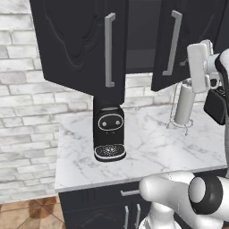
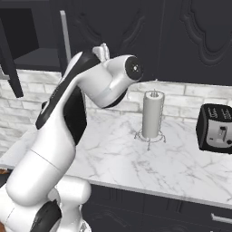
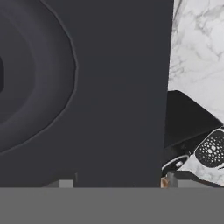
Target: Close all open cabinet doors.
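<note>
While ajar, cabinet door [image 3: 87, 96] against fingers [image 3: 65, 183] (close).

No legible text, label, brand, number or sign found anywhere. The coffee machine [image 1: 108, 134] on the worktop [image 1: 152, 147] bears only two round dials and a curved line on its front, no lettering. The toaster [image 2: 215, 128], right of the paper towel roll [image 2: 152, 114], shows a lever slot and small marks too blurred to read. The cabinet doors [image 1: 80, 44] above the coffee machine carry carved relief alone.
</note>
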